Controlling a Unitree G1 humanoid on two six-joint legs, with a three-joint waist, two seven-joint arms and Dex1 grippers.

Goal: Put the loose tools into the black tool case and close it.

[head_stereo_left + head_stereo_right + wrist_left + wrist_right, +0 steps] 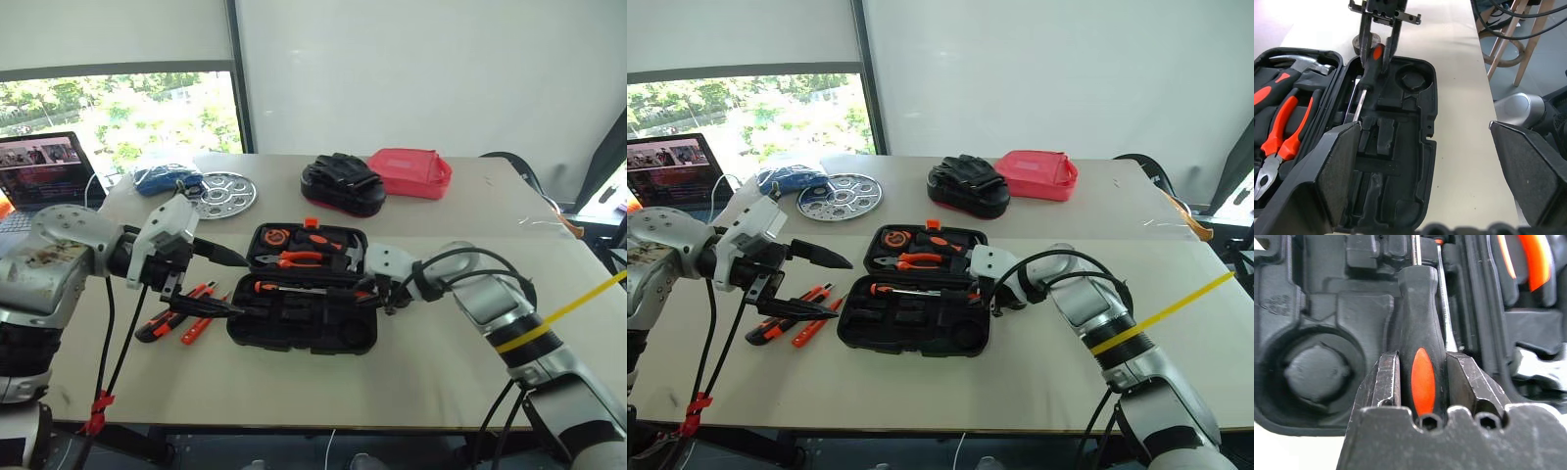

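Observation:
The black tool case (294,333) lies open in the middle of the table. My right gripper (380,294) is at the right end of its near half, shut on the orange-and-black handle of a screwdriver (1422,357). The screwdriver's shaft points along a moulded slot, beside another slim shaft lying there. My left gripper (238,284) hangs open and empty over the case's left edge. On the table left of the case lie an orange-black utility knife (157,326) and a slim orange tool (199,331).
The case's far half holds orange-handled pliers (299,259) and a hammer (1298,61). Behind the case are a round perforated steel plate (223,193), a black glove heap (341,183) and a red pouch (409,172). A laptop (44,171) stands at the far left.

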